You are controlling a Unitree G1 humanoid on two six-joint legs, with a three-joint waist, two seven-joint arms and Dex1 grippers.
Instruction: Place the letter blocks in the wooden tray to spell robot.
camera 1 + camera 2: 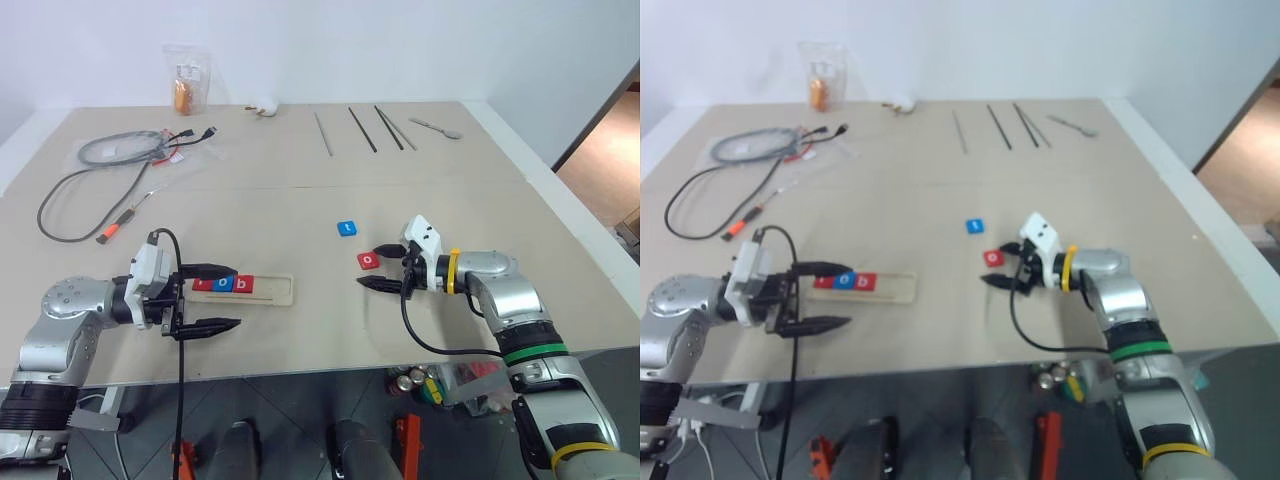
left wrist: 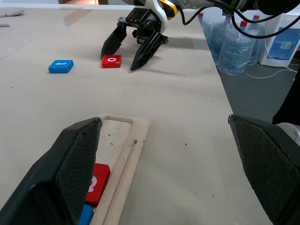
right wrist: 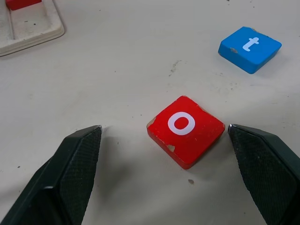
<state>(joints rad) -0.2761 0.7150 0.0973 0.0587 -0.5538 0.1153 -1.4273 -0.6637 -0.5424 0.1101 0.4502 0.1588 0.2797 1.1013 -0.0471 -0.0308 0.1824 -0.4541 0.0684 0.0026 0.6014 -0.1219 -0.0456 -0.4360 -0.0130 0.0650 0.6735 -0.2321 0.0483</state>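
Note:
The wooden tray (image 1: 278,290) lies at the front left and holds three letter blocks at its left end: red (image 1: 205,284), blue (image 1: 224,284), red (image 1: 243,284). My left gripper (image 1: 215,297) is open and level, with one finger over the tray's left end and the other in front of it. A red "o" block (image 3: 186,129) lies flat on the table between the open fingers of my right gripper (image 1: 372,266), and neither finger touches it. A blue "t" block (image 1: 346,228) lies just behind it.
Coiled cables (image 1: 100,160) and an orange-handled screwdriver (image 1: 115,228) lie at the back left. A plastic bag (image 1: 187,90), thin dark rods (image 1: 360,128) and a spoon (image 1: 440,128) are along the far side. Water bottles (image 2: 229,47) stand beyond the table's edge.

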